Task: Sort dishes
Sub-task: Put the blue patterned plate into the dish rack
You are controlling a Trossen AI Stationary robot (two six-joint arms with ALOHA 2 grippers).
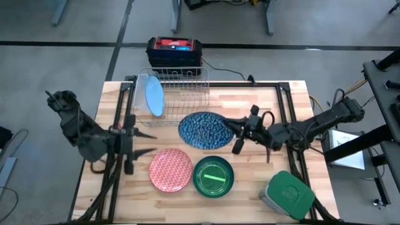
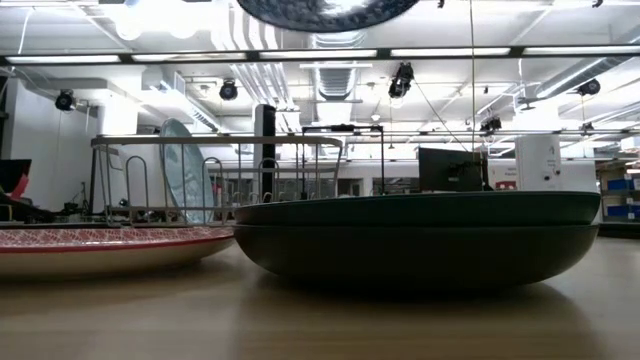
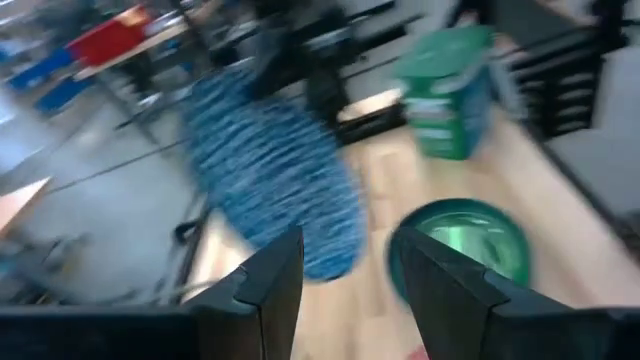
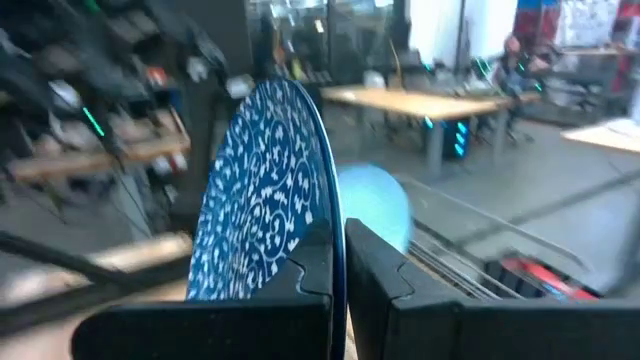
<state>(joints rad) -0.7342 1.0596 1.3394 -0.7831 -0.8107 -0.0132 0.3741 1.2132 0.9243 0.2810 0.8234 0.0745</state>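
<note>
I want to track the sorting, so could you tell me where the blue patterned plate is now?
The blue patterned plate is held by the right pincer above mid-table in the high view, between the wire rack and the green bowl.

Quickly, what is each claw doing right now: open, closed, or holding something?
Left claw: open, holding nothing, beside the red plate.
Right claw: closed on the rim of the blue patterned plate, lifted above the table.

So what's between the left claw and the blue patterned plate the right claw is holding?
Bare wood: in the high view, nothing lies between the left claw and the blue patterned plate held by the right claw. The red plate sits just below that line.
</note>
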